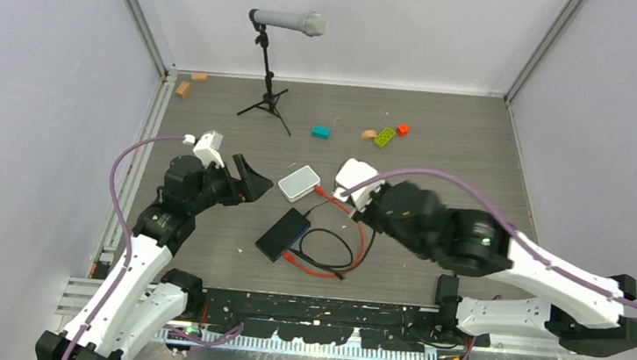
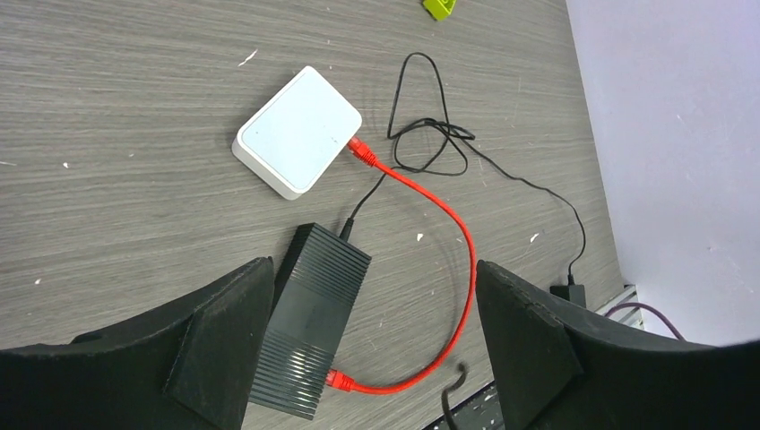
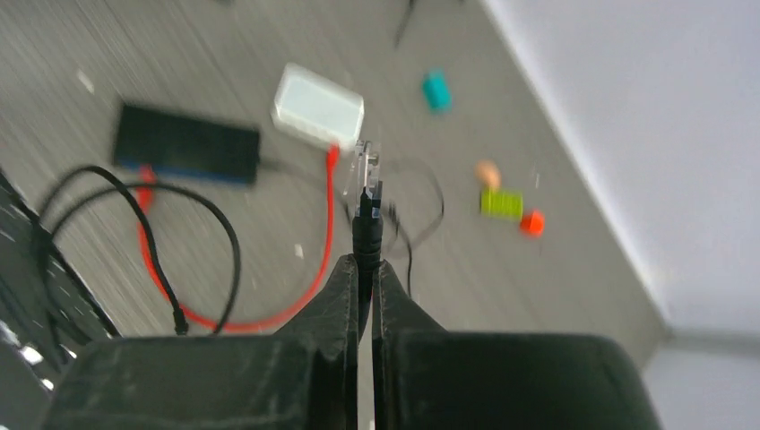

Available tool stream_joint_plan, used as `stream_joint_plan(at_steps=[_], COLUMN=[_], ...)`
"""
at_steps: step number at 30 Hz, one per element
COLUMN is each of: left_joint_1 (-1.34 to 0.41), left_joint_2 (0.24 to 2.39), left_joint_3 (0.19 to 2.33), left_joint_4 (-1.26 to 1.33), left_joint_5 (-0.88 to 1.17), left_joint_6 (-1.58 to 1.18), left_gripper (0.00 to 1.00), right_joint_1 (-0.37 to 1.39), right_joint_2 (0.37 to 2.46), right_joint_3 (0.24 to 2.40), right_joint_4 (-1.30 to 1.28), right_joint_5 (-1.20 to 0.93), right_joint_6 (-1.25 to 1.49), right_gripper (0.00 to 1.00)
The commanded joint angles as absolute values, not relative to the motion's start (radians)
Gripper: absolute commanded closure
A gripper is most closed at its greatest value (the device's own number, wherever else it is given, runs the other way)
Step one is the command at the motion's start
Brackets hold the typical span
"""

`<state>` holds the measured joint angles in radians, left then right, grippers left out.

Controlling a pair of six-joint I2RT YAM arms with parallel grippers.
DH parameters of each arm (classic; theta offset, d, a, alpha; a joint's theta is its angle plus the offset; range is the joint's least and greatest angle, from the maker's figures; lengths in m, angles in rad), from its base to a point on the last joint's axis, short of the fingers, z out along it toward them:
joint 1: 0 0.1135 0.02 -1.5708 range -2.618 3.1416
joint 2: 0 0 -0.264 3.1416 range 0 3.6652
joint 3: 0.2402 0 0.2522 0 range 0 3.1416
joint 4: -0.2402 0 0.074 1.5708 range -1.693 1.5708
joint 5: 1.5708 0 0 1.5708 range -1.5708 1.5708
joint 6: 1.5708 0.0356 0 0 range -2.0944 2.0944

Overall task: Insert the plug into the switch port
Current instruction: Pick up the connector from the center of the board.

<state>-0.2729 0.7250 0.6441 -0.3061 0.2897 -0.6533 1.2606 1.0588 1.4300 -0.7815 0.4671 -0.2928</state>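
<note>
Two grippers hang over the grey table (image 1: 443,130), one on each side of a tangle of cabling. The right gripper (image 3: 366,265) has its fingers pinched on the dark boot of the plug (image 3: 366,167). The plug's clear tip sticks out past the fingertips, up in the air and touching nothing. The left gripper (image 2: 374,273) has its fingers spread wide with nothing between them, and it hovers above the switch (image 2: 309,327), a flat ribbed black box lying on the table. In the top view the left gripper sits at about 10 o'clock from the switch and the right gripper at about 2 o'clock. The white box (image 1: 300,183) lies between them at 12 o'clock. A red cable (image 2: 453,269) curves from the side of the white box to a socket on the switch, with both ends seated. In the right wrist view the switch's long side at 6 o'clock shows blue. The switch port (image 3: 202,175) lies along that side, but the picture is too blurred to tell single sockets apart. The plug is clear of that side and in no socket. A thin black lead (image 2: 430,134) leaves the far short end of the switch and loops across the table. At the far end, at 12 o'clock, a microphone (image 1: 288,21) stands on a tripod. A few coloured blocks (image 1: 384,137) lie at about 1 o'clock.
</note>
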Motion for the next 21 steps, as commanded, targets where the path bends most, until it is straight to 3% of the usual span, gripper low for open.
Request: stream_joint_plan(at_steps=[1, 13, 21], left_joint_1=[-0.273, -0.273, -0.273], left_joint_2=[0.7, 0.722, 0.721], left_joint_3=[0.623, 0.593, 0.598], left_joint_4=[-0.283, -0.255, -0.265], left_joint_5=[0.313, 0.328, 0.328], left_joint_6=[-0.665, -0.684, -0.681], left_gripper=[0.16, 0.16, 0.16], right_joint_1=[1.271, 1.243, 1.176], right_joint_2=[1.027, 0.968, 0.961], right_joint_3=[1.227, 1.095, 1.066], right_joint_4=[-0.8, -0.802, -0.658], right_joint_5=[0.727, 0.892, 0.73], right_joint_6=[-0.12, -0.034, -0.053], right_gripper=[1.0, 1.0, 1.0])
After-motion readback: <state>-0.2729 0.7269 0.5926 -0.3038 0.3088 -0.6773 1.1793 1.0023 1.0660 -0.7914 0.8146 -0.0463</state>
